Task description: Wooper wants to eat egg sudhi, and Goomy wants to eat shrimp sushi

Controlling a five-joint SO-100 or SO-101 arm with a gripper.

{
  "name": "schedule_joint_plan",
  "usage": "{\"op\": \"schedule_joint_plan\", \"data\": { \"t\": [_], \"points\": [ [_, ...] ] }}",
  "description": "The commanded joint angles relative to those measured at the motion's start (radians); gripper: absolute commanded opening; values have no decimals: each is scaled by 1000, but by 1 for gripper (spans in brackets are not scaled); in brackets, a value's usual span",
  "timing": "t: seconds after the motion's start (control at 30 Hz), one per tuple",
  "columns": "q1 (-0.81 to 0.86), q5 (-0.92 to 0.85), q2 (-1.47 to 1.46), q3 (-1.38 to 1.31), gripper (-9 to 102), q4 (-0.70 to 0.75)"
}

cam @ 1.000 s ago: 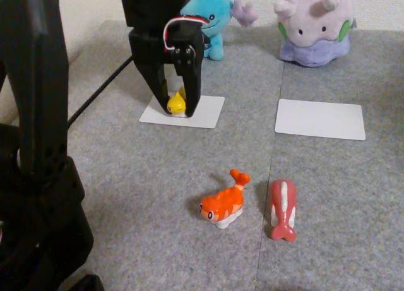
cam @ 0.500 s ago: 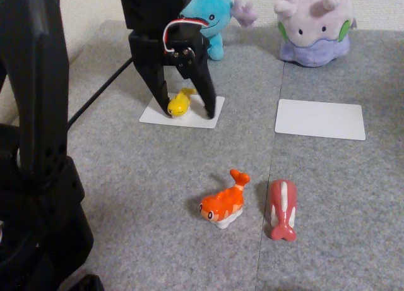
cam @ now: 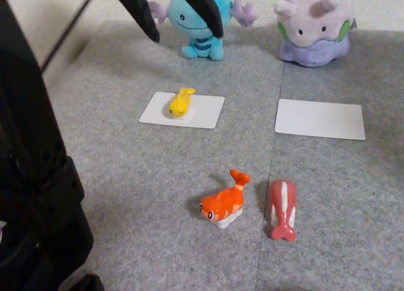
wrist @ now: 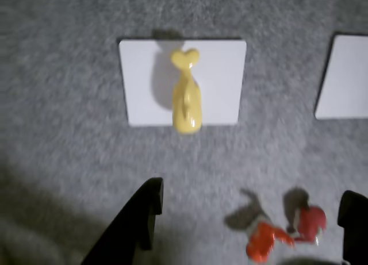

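The yellow egg sudhi (cam: pixel 180 102) lies on the left white card (cam: pixel 205 111), in front of the blue Wooper (cam: pixel 201 23); the wrist view shows it too (wrist: pixel 186 98). Goomy (cam: pixel 314 27) sits at the back right behind an empty white card (cam: pixel 319 118). The orange shrimp sushi (cam: pixel 224 202) stands on the grey mat near the front and appears blurred in the wrist view (wrist: pixel 263 242). My gripper (cam: pixel 184 26) hangs open high above the left card, its black fingers (wrist: pixel 142 216) spread wide with nothing between them.
A pinkish-red, white-striped figure (cam: pixel 282 209) lies just right of the shrimp sushi. The arm's black base (cam: pixel 35 196) fills the left foreground. A seam in the grey mat (cam: pixel 271 171) runs front to back.
The gripper opened, let go of the egg sudhi on the left card, and rose up and away. The figure now lies on the card by itself.
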Motion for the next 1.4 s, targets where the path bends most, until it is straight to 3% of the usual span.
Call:
{"op": "schedule_joint_plan", "data": {
  "t": [0.0, 0.13, 0.43, 0.8, 1.07, 1.37],
  "points": [
    [8, -8, 107, -26, 35, 78],
    [5, -21, 166, -23, 35, 199],
    [137, -163, 368, 295, 35, 192],
    [390, -393, 614, 753, 35, 3],
    [569, -528, 545, 959, 35, -193],
    [663, -563, 322, 1003, 35, -385]
  ]
}}
